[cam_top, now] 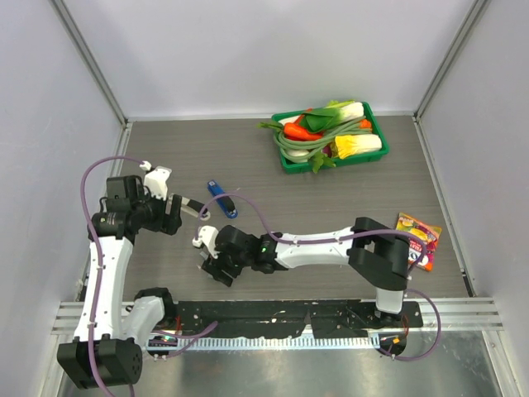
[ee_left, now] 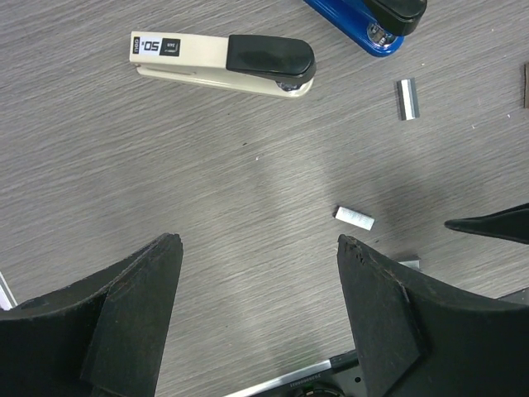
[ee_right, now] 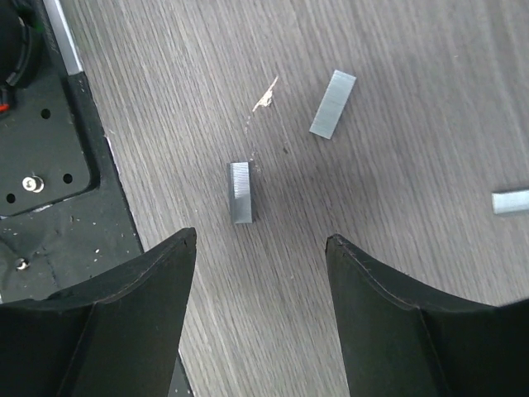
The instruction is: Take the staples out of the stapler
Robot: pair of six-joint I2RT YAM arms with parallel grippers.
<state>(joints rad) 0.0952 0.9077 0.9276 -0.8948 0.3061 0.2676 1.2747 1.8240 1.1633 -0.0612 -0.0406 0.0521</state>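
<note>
One strip of the staples (ee_right: 240,192) lies loose on the table (ee_right: 413,50), just ahead of your right gripper (ee_right: 260,240) and in line with the gap of its spread jaws. Two more strips (ee_right: 332,103) lie farther out. Your left gripper (ee_left: 259,241) is spread too, holding nothing. The cream stapler (ee_left: 223,62) and blue stapler (ee_left: 364,25) lie well beyond it.
</note>
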